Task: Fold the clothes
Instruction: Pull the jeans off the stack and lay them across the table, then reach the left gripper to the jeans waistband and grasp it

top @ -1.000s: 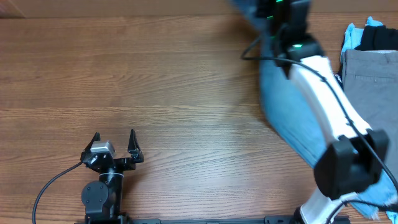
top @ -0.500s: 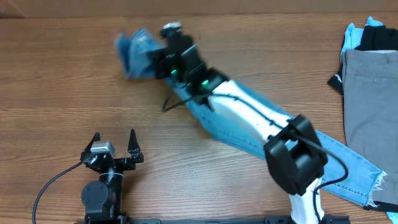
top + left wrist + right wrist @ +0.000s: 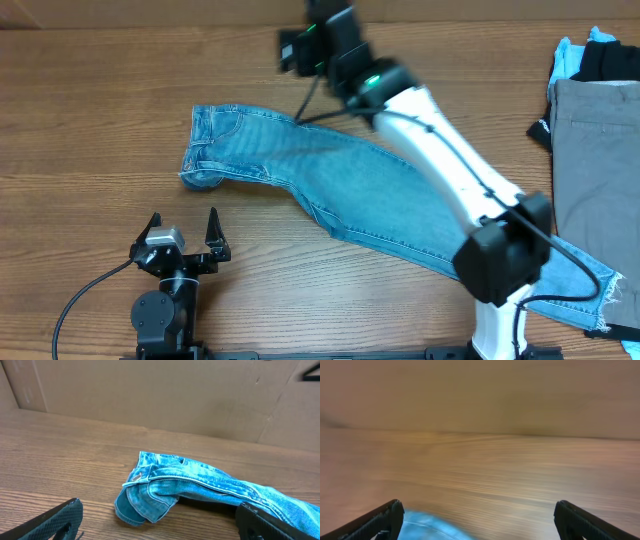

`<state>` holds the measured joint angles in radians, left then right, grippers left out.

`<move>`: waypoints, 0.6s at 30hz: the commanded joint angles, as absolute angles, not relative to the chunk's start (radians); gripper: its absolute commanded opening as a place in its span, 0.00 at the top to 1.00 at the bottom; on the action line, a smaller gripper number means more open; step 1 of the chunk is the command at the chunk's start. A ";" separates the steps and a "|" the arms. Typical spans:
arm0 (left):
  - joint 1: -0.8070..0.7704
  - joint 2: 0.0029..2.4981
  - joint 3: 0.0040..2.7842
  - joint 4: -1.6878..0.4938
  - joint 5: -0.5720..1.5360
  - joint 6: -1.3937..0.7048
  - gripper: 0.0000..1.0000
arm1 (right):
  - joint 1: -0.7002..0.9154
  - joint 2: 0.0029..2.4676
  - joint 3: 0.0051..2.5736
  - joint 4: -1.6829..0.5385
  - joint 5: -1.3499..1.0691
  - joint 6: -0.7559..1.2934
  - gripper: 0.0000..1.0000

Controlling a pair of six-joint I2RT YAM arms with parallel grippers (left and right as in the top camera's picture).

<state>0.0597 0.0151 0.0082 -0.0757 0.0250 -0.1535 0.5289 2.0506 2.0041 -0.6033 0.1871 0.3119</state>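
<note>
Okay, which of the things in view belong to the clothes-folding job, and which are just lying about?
Part of the job:
- jeans, stretched across the table
- grey trousers
- black garment
- sky-blue garment

Not part of it:
- black cable by the left arm's base
- cardboard wall behind the table

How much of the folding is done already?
Not much looks done: the jeans lie stretched across the table, unfolded, waist bunched at the left. Nothing is in hand; the right end effector hovers open near them and the left end effector sits open, empty. Left to do: folding the jeans, and perhaps the grey trousers, black garment and sky-blue garment piled at the right edge.
</note>
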 commanded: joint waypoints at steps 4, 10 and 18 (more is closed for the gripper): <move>0.066 0.006 0.005 -0.077 0.022 -0.134 0.00 | 0.290 1.959 2.064 -0.824 0.250 0.307 0.00; 0.066 0.006 0.005 -0.077 0.022 -0.134 0.00 | 0.099 1.960 2.060 -1.015 0.216 0.307 0.00; 0.066 0.006 0.005 -0.077 0.022 -0.134 0.00 | -0.115 1.962 2.033 -1.057 0.215 0.358 0.00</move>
